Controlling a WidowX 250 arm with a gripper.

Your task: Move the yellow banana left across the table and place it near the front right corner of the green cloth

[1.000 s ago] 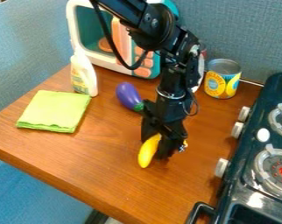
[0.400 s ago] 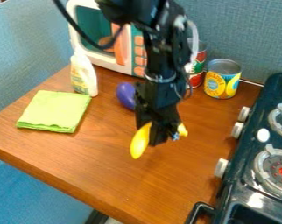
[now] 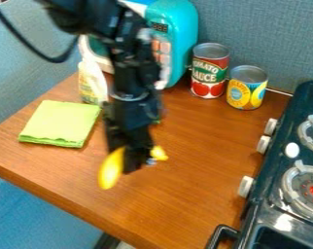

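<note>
- One yellow banana (image 3: 111, 169) here, and the black gripper (image 3: 134, 163) has it pinched around the middle, closed firmly on it!
- The long end pokes out at the view's left, tilted downward, and the stubby end shows at the right of the fingers.
- That's over the middle of the wooden table (image 3: 185, 194), and the black arm (image 3: 130, 63) comes down from the upper left.
- Nearby to the left, a folded lime-green cloth (image 3: 61, 122) lies flat.
- Behind the cloth stands a white bottle (image 3: 92, 81), partly covered by the arm.
- At the back, a teal toy microwave (image 3: 180, 29), also partly covered.
- Just beside it, a red-and-green can (image 3: 209, 73) stands upright, and next along, a yellow-and-blue can (image 3: 247, 90).
- Over on the right, a dark stove (image 3: 253, 214) with pale knobs (image 3: 246, 186) along its side.
</note>
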